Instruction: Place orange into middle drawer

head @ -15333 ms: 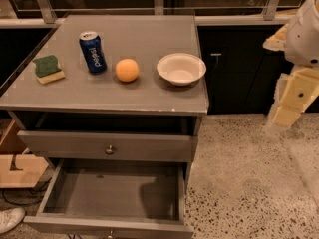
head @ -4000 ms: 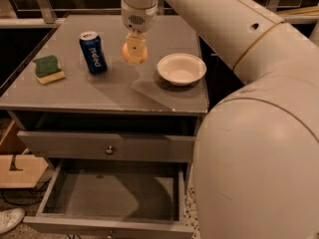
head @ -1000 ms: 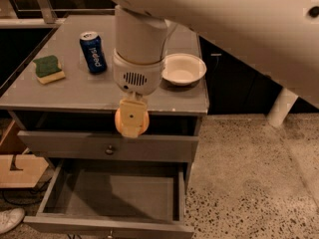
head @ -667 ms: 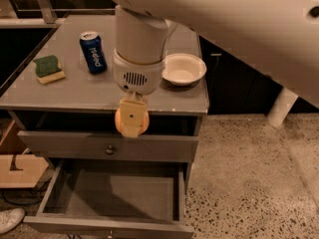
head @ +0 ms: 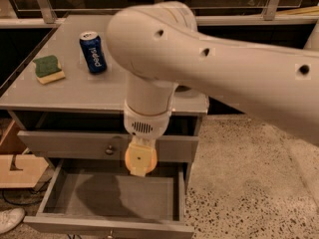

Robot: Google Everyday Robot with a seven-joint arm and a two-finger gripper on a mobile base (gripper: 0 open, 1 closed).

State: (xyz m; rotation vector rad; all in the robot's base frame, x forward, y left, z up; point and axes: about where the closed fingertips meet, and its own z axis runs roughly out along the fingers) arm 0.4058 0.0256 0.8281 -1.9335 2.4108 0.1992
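Note:
My gripper (head: 140,159) points down from the big white arm and is shut on the orange (head: 129,158), whose round orange edge shows on both sides of the cream fingers (head: 141,153). It hangs over the open middle drawer (head: 107,195), a shallow grey drawer pulled out below the closed top drawer (head: 75,144) with its small round knob. The orange is above the drawer's back right part, in front of the top drawer's face.
On the grey cabinet top (head: 65,91) stand a blue soda can (head: 92,52) and a green and yellow sponge (head: 48,68). The arm hides the white bowl. A cardboard box (head: 20,163) and a white shoe (head: 10,218) lie at the left on the speckled floor.
The gripper with the orange has moved down from the cabinet top's front edge to in front of the top drawer, over the open drawer. The arm now covers the bowl.

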